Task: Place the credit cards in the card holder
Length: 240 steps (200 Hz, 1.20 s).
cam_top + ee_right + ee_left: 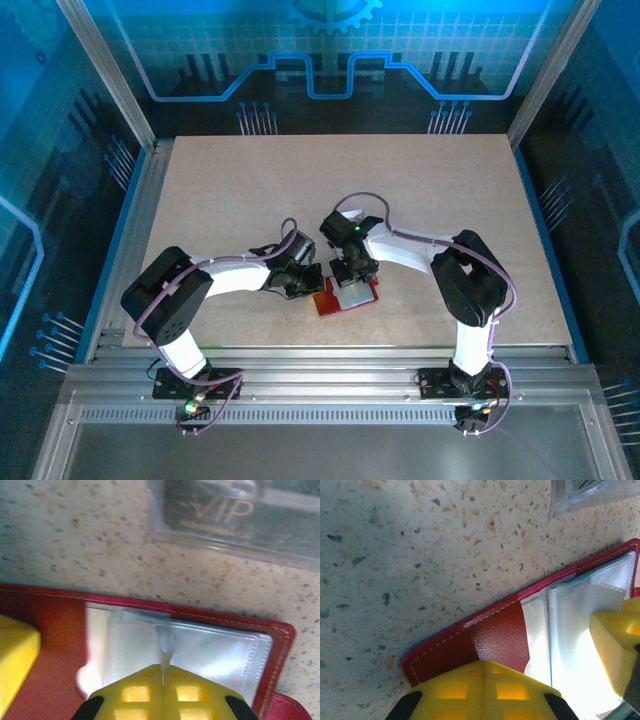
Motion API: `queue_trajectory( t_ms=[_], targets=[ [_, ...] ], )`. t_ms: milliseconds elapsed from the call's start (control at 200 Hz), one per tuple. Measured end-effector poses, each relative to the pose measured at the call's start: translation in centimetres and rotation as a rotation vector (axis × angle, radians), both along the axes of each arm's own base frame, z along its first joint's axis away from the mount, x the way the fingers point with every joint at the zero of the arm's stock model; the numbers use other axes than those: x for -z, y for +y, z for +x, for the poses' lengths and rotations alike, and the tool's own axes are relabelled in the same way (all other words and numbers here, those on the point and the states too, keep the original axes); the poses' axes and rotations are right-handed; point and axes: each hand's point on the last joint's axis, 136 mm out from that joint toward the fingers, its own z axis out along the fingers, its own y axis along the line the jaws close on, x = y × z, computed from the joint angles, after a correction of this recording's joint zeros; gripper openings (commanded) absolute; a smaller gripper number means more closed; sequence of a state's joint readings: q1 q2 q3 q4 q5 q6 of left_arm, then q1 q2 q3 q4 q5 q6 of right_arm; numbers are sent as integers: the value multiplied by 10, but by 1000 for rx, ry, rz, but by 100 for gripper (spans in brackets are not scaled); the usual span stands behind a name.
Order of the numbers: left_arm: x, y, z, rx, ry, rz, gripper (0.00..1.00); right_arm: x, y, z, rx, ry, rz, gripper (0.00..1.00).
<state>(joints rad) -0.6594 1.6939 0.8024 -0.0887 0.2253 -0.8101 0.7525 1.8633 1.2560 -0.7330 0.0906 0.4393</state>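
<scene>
The card holder (345,298) lies open on the table, a red wallet with clear sleeves inside. My left gripper (308,285) is shut, its tips (487,666) resting on the holder's red left flap (495,630). My right gripper (162,669) is shut on a pinched-up fold of the clear plastic sleeve (210,650) of the card holder (50,645). A dark credit card (225,510) with "VIP" lettering lies on the table just beyond the holder, under a clear glossy cover. Its pale corner (590,492) shows in the left wrist view.
Both arms meet over the holder near the table's front middle. The speckled tabletop (300,190) stretches bare behind them. Metal rails (320,360) run along the near edge, and frame posts stand at the back corners.
</scene>
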Motion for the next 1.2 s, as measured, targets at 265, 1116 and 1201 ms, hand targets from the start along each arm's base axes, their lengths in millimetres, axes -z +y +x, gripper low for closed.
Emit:
queue_trajectory(
  t_ms=[265,1116,1201],
  targets=[
    [0,-1,0,-1,-5,-1,0,-7,20,-8,-13,57,108,18],
    [0,-1,0,-9,-9,-8,0,-8,25,-58,90,260,363,48],
    [0,0,0,-12,-8,-7,0,-8,28,-62,84,265,369,48]
  ],
)
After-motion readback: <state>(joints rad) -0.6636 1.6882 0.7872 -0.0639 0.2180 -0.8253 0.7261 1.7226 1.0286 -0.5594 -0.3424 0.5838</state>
